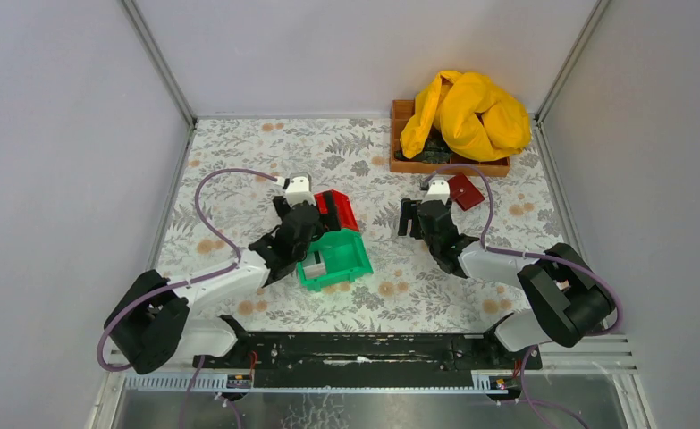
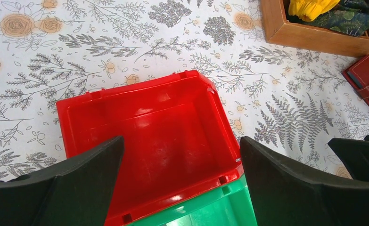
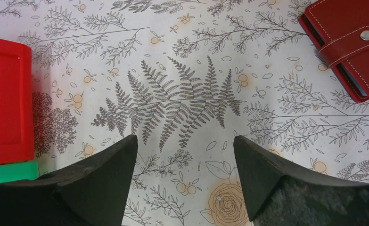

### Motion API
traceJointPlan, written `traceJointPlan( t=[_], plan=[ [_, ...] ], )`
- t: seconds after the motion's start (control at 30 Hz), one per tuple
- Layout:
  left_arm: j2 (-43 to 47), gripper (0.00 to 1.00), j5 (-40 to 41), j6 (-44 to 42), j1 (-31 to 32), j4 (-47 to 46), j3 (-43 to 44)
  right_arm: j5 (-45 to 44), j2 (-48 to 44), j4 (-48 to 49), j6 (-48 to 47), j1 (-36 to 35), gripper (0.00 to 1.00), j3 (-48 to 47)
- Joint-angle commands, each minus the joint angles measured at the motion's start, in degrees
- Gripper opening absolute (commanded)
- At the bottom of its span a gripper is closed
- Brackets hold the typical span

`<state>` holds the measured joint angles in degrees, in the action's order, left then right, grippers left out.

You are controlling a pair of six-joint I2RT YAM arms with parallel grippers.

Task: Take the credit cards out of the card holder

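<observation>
- Dark red leather-look card holder: lies flat on the table, strap snapped shut over its front and a grey-blue edge showing along one side. It sits near the front of the wooden tray, beyond my right gripper and to its right, and nothing touches it.
- Right gripper: my fingers are spread wide over bare flowered tablecloth, with nothing between them.
- Left gripper: my fingers are likewise spread wide, hanging above the red bin, gripping nothing.
- Red bin: stands on the table, touching the green bin on its near side.
- Green bin: holds a small pale flat item; I cannot tell what it is.
- Wooden tray: stands at the far right of the table, with a crumpled yellow cloth heaped in it.
</observation>
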<state>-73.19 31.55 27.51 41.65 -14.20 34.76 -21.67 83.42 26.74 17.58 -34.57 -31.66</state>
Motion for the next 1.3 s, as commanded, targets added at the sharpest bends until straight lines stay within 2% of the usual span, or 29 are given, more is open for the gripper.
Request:
traceJointPlan(
  t=[0.0,0.2,0.3,0.4,0.53,0.6,0.7,0.83,0.87,0.93,0.97,1.13,1.27],
  plan=[
    [2.3,1.0,2.6,-0.1,0.4,-2.2,-1.3,-2.1,-0.1,0.8,-0.5,-0.3,0.82,-2.2],
    [3.4,1.0,4.1,0.1,0.4,-2.0,-1.7,-2.1,0.0,0.5,-0.4,-0.2,0.81,-2.3],
    [4.5,1.0,4.9,0.6,0.4,-2.0,-2.2,-1.1,-0.1,0.2,-0.6,-0.3,0.71,-2.5],
    [6.8,1.0,6.2,0.8,0.5,-2.1,-3.1,3.1,-0.2,0.0,-1.6,-0.3,0.53,-3.2],
    [10.5,1.0,11.0,1.8,0.6,-0.4,-4.4,11.8,1.4,0.0,-5.0,-0.9,0.43,-5.7],
    [12.0,1.0,13.6,2.8,0.7,1.1,-4.6,15.2,3.4,-2.5,-7.4,-2.0,0.37,-9.0],
    [12.7,1.0,16.9,5.5,0.6,4.2,-4.1,17.5,6.3,-7.6,-10.0,-4.3,0.35,-15.1],
    [9.4,0.96,22.8,11.8,0.6,11.2,-0.9,16.8,9.7,-11.8,-12.6,-6.9,0.38,-22.9],
    [8.2,0.96,23.3,12.9,0.6,12.9,0.1,16.8,10.5,-12.4,-13.0,-7.2,0.44,-24.7],
    [6.5,0.96,23.2,14.2,0.5,14.7,1.4,16.7,12.8,-13.6,-14.6,-7.4,0.63,-28.6],
    [6.3,0.96,23.1,14.6,0.5,15.0,1.6,16.7,14.4,-14.3,-16.0,-7.4,0.67,-30.9],
    [8.9,0.95,24.2,15.3,0.5,14.2,-0.2,17.5,20.7,-19.8,-24.8,-7.4,0.69,-41.8],
    [10.9,0.94,25.7,15.4,0.2,14.6,-0.8,17.3,24.6,-24.1,-22.7,-7.4,0.63,-46.1]
  ],
)
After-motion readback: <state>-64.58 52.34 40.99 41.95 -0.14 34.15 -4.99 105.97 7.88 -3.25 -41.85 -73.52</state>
